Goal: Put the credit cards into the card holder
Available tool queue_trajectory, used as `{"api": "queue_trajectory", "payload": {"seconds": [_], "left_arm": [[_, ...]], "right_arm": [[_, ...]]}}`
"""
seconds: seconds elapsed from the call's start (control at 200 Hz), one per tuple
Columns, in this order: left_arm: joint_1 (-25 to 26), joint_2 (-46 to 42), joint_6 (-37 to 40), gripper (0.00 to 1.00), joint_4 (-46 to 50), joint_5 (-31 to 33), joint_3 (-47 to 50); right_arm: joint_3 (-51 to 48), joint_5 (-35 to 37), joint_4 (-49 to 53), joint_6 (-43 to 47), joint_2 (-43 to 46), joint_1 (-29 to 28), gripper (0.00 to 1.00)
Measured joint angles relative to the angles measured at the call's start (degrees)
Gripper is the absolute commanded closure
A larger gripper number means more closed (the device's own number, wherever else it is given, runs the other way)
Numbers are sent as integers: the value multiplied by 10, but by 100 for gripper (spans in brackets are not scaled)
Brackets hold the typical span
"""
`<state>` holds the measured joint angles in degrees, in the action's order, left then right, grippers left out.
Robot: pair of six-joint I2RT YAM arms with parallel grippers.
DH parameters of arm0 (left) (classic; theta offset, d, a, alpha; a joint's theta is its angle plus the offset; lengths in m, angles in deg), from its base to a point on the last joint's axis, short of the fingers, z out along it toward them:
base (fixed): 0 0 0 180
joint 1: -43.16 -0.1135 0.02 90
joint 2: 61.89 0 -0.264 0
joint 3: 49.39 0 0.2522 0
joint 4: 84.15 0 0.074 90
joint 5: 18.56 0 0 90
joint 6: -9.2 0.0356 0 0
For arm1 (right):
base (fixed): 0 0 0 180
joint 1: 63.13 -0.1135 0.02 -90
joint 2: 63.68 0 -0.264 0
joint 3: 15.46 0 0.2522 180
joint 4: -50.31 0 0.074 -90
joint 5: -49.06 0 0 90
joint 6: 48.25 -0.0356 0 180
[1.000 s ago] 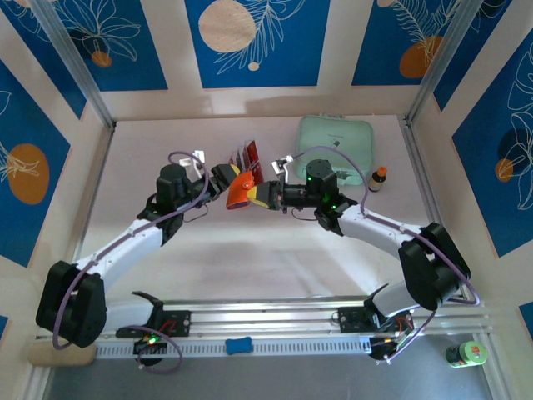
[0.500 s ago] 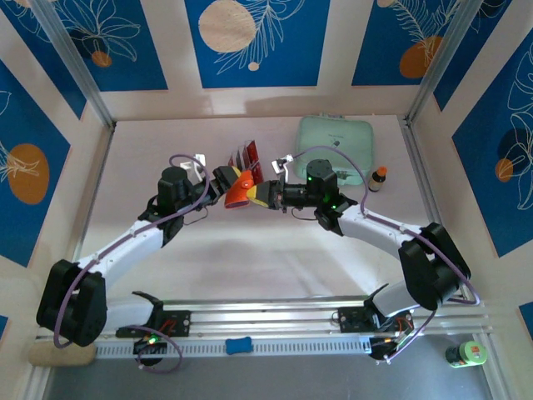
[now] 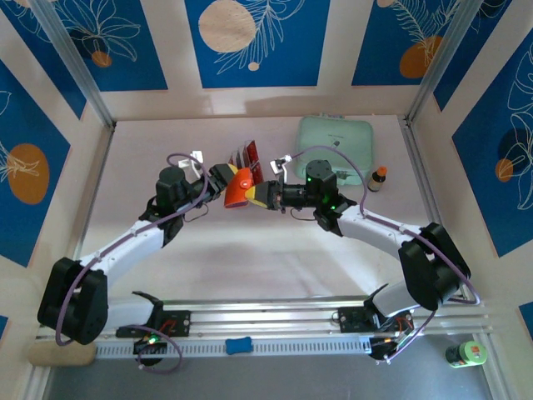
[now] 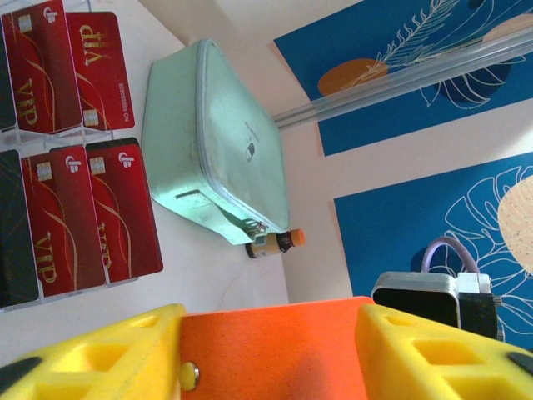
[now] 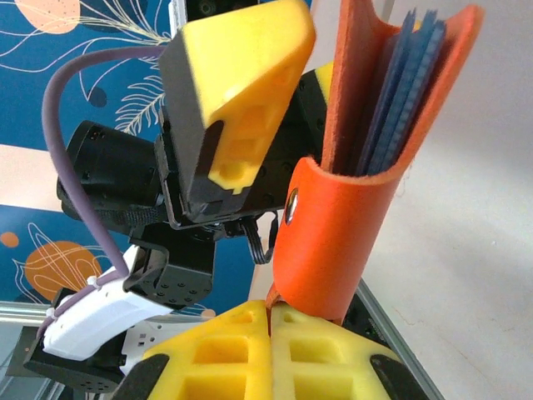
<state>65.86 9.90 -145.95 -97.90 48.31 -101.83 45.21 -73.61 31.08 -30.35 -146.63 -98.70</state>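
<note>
Nearest you, above the middle of the desk [image 3: 275, 258], your right gripper [image 5: 271, 310] is clamped fully closed on the bottom flap of the card holder [image 5: 346, 225]. It holds the orange wallet clear of the surface, mouth turned away from the fingers, with the blue-grey pockets [image 5: 400, 92] fanned apart. No red or black card shows in them.

Just past it, your left gripper [image 4: 271, 333] straddles the same wallet, a yellow finger on each side and the jaws roughly halfway apart. You cannot tell whether they press on the leather or only bracket it. The snap button [image 4: 190, 375] sits close to one finger.

Farther back, toward the far edge of the desk, the credit cards [image 4: 92, 208] stand in rows in a clear rack [image 4: 58, 133]. Beyond and to the right lies a mint-green case [image 4: 216, 150], with a small bottle [image 4: 272, 243] just beside it.

Watch three things. The right hold is on a thin flap alone, so if the left jaws let go, the wallet may swing or slip out. If the left jaws squeeze instead, they may flatten the pockets shut and leave no slot to feed. And the rack looks light: pulling a card at an angle could tip it or drag its neighbours out.
</note>
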Motion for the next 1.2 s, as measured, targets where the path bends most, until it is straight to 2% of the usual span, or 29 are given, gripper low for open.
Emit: {"api": "queue_trajectory", "payload": {"seconds": [0.05,0.24,0.375,0.665,0.75,1.05,1.2], "left_arm": [[-1,0,-1,50,-5,0,1],[-1,0,-6,33,-26,-4,12],[-1,0,-3,26,-33,-5,21],[-1,0,-5,22,-42,-5,38],[-1,0,-9,25,-59,-5,38],[-1,8,-35,48,-115,-7,39],[-1,8,-38,57,-131,-7,45]], "right_arm": [[0,0,0,0,0,0,100],[0,1,-5,-5,0,0,100],[0,0,-8,-10,0,0,100],[0,0,-19,-21,-2,1,100],[0,0,-27,-25,-7,0,100],[0,-2,-47,-35,-23,1,100],[-1,-2,-55,-39,-23,1,100]]}}
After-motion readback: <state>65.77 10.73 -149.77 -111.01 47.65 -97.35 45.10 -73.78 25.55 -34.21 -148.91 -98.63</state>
